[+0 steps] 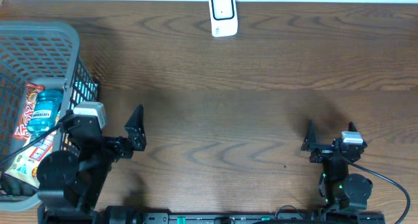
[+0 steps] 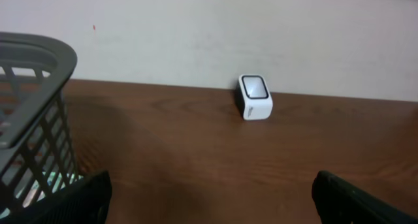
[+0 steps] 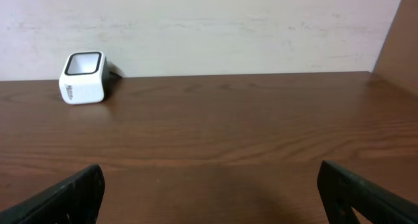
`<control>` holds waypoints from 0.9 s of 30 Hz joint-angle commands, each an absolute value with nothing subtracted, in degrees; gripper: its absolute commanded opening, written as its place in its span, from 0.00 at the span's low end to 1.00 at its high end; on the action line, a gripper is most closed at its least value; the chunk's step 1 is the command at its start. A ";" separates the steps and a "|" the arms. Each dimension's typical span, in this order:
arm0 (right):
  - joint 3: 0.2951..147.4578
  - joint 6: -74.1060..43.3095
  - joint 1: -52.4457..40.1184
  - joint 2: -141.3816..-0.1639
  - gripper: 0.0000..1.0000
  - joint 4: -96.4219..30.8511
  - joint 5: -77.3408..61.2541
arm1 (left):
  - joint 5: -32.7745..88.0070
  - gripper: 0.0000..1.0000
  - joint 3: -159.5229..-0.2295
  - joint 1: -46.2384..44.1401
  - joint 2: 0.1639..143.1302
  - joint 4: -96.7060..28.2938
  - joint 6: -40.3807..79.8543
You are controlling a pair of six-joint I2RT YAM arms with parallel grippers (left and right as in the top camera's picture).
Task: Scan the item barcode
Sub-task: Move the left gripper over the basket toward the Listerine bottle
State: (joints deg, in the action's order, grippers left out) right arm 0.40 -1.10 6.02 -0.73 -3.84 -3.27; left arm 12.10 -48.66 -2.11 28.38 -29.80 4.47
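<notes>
Scanner (image 1: pixel 223 15): small and white, dark window on its face, upright at the far edge of the wooden table (image 1: pixel 228 87), close against the pale wall and well apart from both arms. Items for scanning: all lying inside the grey slatted basket (image 1: pixel 39 29) at the table's left end. Among them, a blue bottle (image 1: pixel 47 110) with a white label near the basket's right wall, a red snack packet (image 1: pixel 26 116) just beside it on the left, and a second packet (image 1: pixel 23 164) nearer the front, print too small to read. Left gripper (image 2: pixel 209 194): fingers spread wide with nothing between them, high over the wood just right of the basket; touching the basket wall or not, cannot tell. Seen from its wrist camera: basket rim at the left, scanner ahead and a little to the right. Right gripper (image 3: pixel 210 188): fingers likewise spread wide and empty, near the front edge toward the table's right side, over bare wood. Seen from its wrist camera: scanner far ahead at the left, brown tabletop running to the wall.
</notes>
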 commanded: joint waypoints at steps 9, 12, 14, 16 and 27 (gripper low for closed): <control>0.32 -1.87 5.58 -0.64 0.99 -4.03 -3.57 | 12.40 0.98 -49.43 -2.33 37.91 -29.43 3.53; 0.32 -1.87 5.58 -0.64 0.99 -4.03 -3.57 | 12.36 0.98 -49.43 -2.33 38.70 -28.86 3.53; 0.32 -1.87 5.58 -0.64 0.99 -4.03 -3.57 | 12.29 0.98 -49.74 -2.33 38.83 -28.82 3.53; 0.32 -1.87 5.58 -0.67 0.99 -4.03 -3.55 | 10.46 0.98 -50.85 -2.33 39.09 -28.86 3.73; 0.32 -1.87 5.58 -0.64 0.99 -4.03 -3.57 | -7.16 0.98 -73.58 3.77 53.08 -36.88 10.15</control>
